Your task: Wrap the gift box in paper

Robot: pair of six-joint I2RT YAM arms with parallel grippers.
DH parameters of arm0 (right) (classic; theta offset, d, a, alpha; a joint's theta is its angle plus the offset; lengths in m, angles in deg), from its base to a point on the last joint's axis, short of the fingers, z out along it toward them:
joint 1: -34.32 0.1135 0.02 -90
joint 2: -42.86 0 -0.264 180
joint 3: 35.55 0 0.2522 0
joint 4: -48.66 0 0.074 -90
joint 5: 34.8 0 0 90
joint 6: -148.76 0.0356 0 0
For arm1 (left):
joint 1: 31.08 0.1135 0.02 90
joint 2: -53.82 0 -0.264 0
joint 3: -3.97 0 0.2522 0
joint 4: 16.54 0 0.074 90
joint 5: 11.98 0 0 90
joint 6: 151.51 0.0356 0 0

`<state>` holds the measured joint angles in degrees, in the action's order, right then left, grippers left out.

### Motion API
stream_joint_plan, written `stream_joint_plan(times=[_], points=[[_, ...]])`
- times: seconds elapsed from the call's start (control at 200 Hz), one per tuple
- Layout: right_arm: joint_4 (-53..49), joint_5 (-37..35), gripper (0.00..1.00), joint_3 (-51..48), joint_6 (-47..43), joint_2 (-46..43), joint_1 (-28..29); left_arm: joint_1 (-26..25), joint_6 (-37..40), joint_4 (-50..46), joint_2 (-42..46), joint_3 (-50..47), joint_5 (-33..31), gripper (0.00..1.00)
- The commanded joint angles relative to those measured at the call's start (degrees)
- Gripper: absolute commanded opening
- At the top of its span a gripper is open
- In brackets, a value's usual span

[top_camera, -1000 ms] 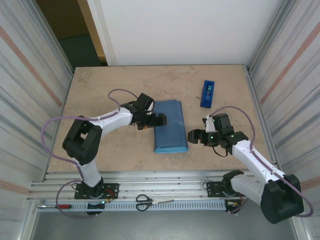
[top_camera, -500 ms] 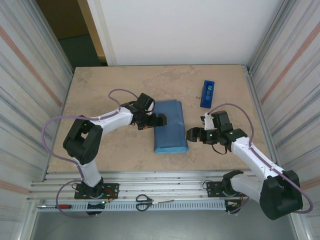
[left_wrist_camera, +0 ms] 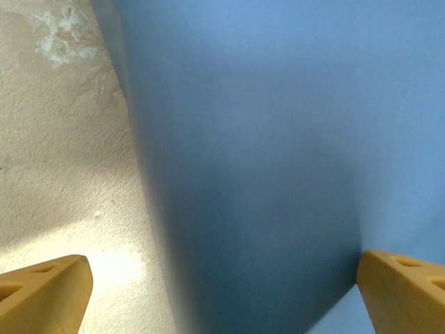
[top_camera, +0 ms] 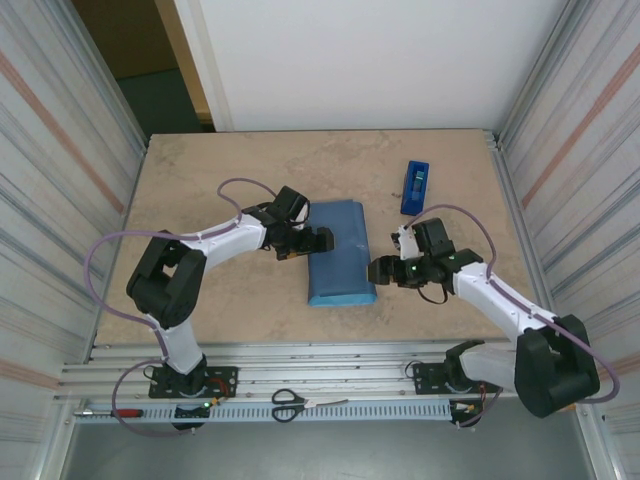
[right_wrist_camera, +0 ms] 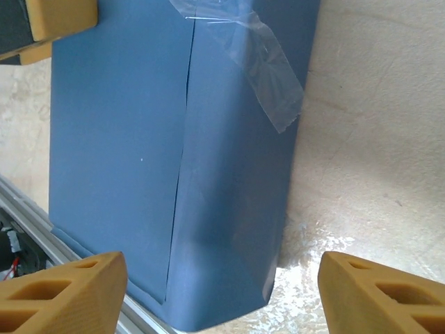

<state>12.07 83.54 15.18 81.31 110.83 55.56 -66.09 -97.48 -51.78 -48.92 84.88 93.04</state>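
parcel: paper (top_camera: pixel 337 248) folded round a flat box shape, darker blue face out, lying mid-table with its long side running near to far
gift box: hidden under the paper, none of its surface showing
table: beige stone-look table (top_camera: pixel 220 165); bare stretches left of, beyond and right of the parcel
parcel left edge: straight, with a shadowed side wall dropping to the table in the left wrist view
parcel near edge: runs parallel to the metal rail (top_camera: pixel 330 362), a strip of table between them
near-right corner: rounded, a bit crumpled, resting on the table
seam: overlap seam (right_wrist_camera: pixel 186 146) runs lengthwise down the top face
clear tape (right_wrist_camera: pixel 261 56): crosses the seam farther along and slants down toward the right side
left end effector (left_wrist_camera: pixel 224 282): jaws wide apart, clamped on nothing; it straddles the parcel's left edge, one yellow finger over bare table, the other over the paper
right end effector (right_wrist_camera: pixel 222 285): jaws apart, gripping nothing; low just beside the right edge at the near-right corner, that corner lying between the fingers in its wrist view
tape dispenser (top_camera: pixel 415 187): blue, far right on the table, well apart from the parcel and from both arms
side limits: corrugated walls (top_camera: pixel 60 150) close in the table left and right; the right arm's elbow is near the right wall
scissors (top_camera: pixel 290 403): on the rail frame near the bases, off the table
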Motion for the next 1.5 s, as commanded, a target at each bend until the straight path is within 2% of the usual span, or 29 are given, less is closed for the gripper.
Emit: stream_joint_plan(times=[0.0,0.436,0.752,1.197,1.368,1.493], points=[[-0.02,-0.58,0.66,2.39,-3.29,2.41,0.89,-1.06,1.23,-2.98,-3.52,-1.52,-1.90,0.97],[2.40,-5.74,0.54,4.60,-5.32,11.39,2.51,-1.12,1.69,-3.10,-3.96,-1.81,-1.71,0.97],[3.08,-9.00,0.49,5.83,-4.63,13.77,4.36,-1.04,2.28,-3.40,-4.22,-1.51,-1.75,0.97],[6.46,-19.44,0.38,4.65,3.58,13.48,10.27,-0.78,2.70,-3.48,-4.49,-1.54,-1.53,0.97],[6.52,-26.59,0.33,5.17,7.67,14.45,13.41,-0.82,2.71,-3.30,-4.84,-1.72,-1.45,0.96],[6.77,-28.89,0.30,4.96,9.35,14.99,14.40,-0.80,2.74,-3.29,-4.84,-1.59,-1.44,0.96]])
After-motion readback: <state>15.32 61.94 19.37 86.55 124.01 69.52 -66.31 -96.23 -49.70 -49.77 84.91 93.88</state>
